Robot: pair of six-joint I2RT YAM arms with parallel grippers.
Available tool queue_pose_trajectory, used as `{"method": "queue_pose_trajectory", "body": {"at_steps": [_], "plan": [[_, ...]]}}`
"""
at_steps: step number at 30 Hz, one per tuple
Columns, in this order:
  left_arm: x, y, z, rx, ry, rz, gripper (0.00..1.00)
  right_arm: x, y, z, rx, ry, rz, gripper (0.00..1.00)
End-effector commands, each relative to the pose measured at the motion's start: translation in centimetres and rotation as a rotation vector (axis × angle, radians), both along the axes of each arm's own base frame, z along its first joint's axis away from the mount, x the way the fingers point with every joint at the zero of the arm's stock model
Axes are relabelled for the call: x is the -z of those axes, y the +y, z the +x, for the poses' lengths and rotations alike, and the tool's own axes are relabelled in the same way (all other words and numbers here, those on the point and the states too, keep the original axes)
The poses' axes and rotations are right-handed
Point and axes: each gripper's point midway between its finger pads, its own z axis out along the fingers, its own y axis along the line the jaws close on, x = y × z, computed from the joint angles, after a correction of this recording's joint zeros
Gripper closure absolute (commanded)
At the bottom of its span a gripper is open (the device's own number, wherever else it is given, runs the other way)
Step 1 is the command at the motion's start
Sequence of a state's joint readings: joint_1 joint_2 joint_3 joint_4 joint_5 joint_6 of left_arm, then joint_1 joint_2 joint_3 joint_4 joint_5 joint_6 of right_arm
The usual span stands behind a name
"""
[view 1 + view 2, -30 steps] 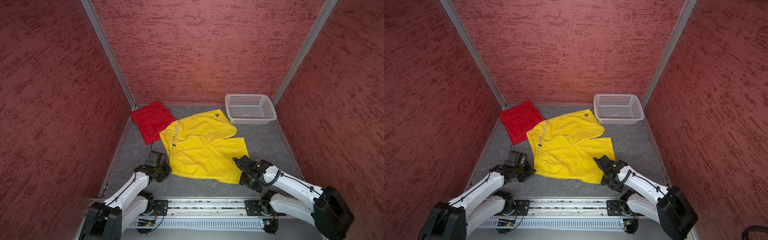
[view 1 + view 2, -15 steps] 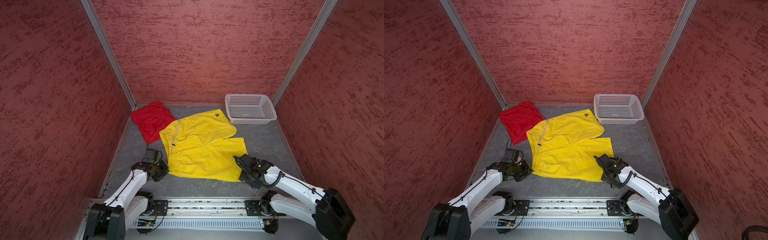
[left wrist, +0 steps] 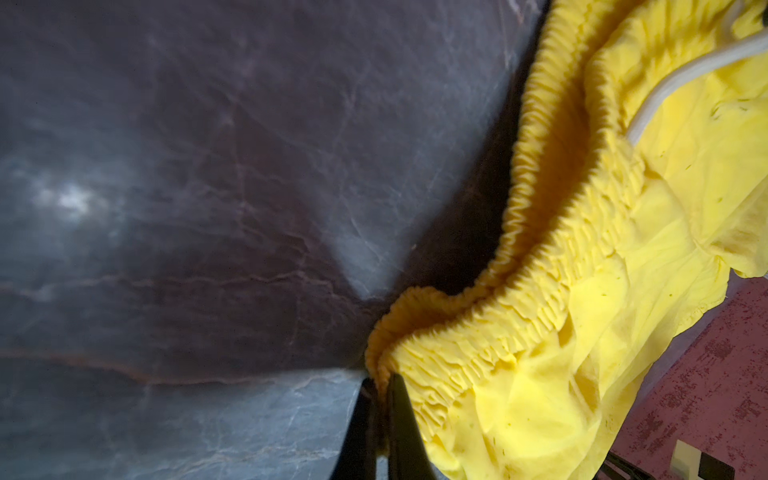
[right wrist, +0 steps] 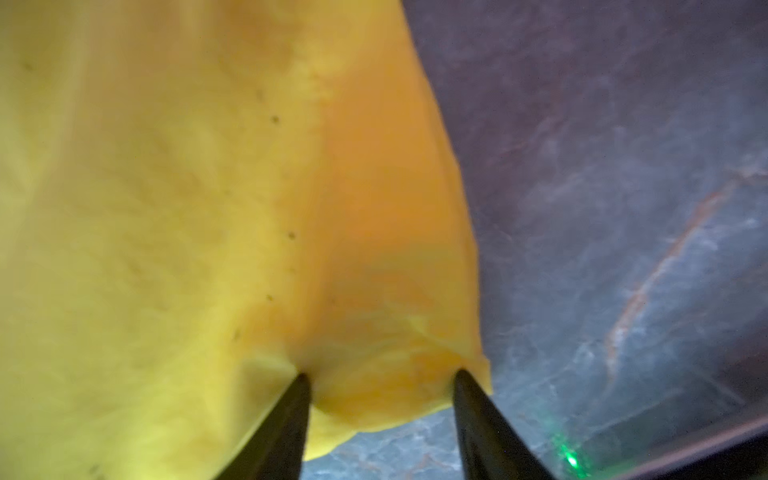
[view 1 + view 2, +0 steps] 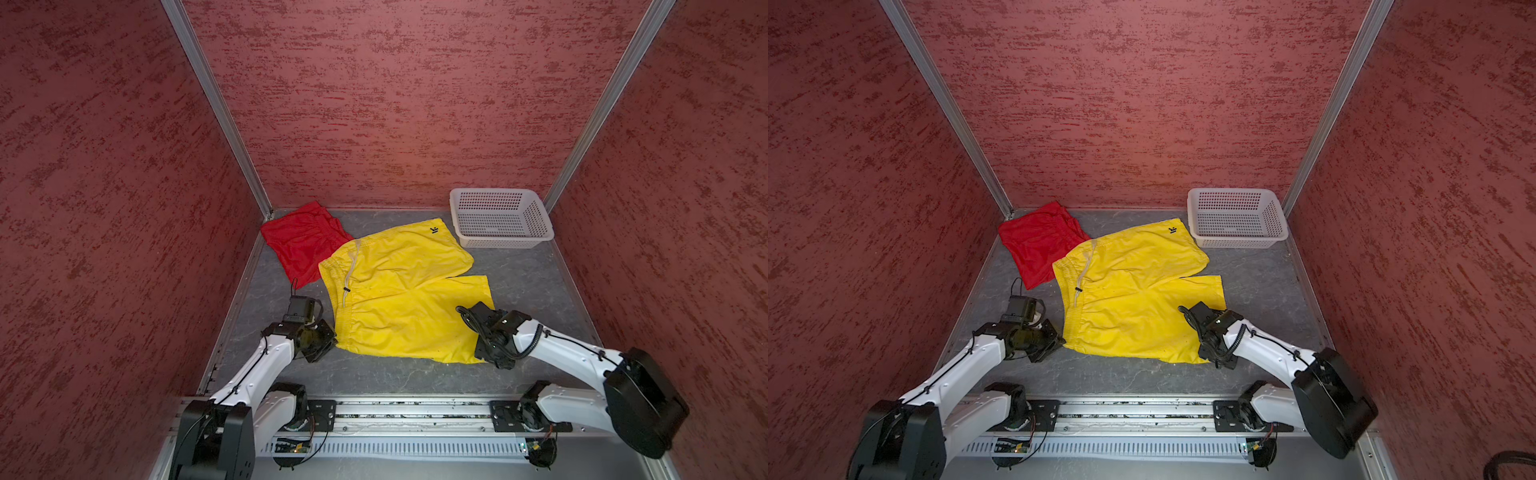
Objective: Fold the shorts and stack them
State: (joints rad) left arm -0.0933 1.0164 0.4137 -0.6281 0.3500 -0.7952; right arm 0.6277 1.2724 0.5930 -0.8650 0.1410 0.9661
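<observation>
Now pinching yellow shorts' (image 5: 399, 299) waistband (image 3: 540, 208) at 7 o'clock with clenched left gripper (image 3: 380, 380); straddling hem (image 4: 415, 395) at 5 o'clock with spread right gripper (image 4: 381, 374). Next, likely: close, fold toward 12 o'clock.

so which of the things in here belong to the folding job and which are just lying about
job: yellow shorts; red shorts; left pincer, shut on the yellow waistband; right pincer, jaws apart over a yellow hem corner
lying about: white basket at the back right
</observation>
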Motion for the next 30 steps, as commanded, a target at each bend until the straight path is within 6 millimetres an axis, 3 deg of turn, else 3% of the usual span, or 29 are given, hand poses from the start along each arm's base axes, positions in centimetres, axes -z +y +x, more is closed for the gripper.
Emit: {"method": "queue_pose_trajectory", "body": {"at_steps": [1,2,3,8,13,20,24,28,30], "plan": [[-0.8,0.0,0.6,0.004,-0.022,-0.003,1.0,0.8,0.3,0.5,-0.055,0.008,-0.016,0.89],[-0.8,0.1,0.6,0.003,-0.023,-0.003,1.0,0.5,0.5,1.0,-0.068,-0.011,-0.014,0.98],[-0.9,0.1,0.6,0.001,-0.024,0.0,1.0,0.3,0.3,1.3,-0.067,-0.02,-0.027,1.0],[-1.6,0.4,0.7,0.005,-0.029,0.015,1.0,-1.6,-0.2,2.1,-0.047,-0.082,-0.016,1.0],[-3.5,0.6,0.3,0.014,-0.054,0.026,1.0,-7.1,-1.4,3.8,0.019,-0.237,0.008,1.0],[-6.1,1.1,-2.3,-0.024,-0.09,0.027,1.0,-12.3,-2.2,3.2,0.081,-0.362,0.082,1.0],[-8.9,1.2,-3.6,-0.049,-0.148,0.017,1.0,-16.6,-2.8,3.6,0.084,-0.458,0.085,1.0],[-11.9,1.5,-4.0,-0.069,-0.195,0.019,1.0,-21.5,-3.1,5.6,0.066,-0.596,0.068,1.0],[-13.4,1.7,-3.5,-0.071,-0.224,0.029,1.0,-23.9,-2.7,7.6,0.045,-0.688,0.055,1.0]]}}
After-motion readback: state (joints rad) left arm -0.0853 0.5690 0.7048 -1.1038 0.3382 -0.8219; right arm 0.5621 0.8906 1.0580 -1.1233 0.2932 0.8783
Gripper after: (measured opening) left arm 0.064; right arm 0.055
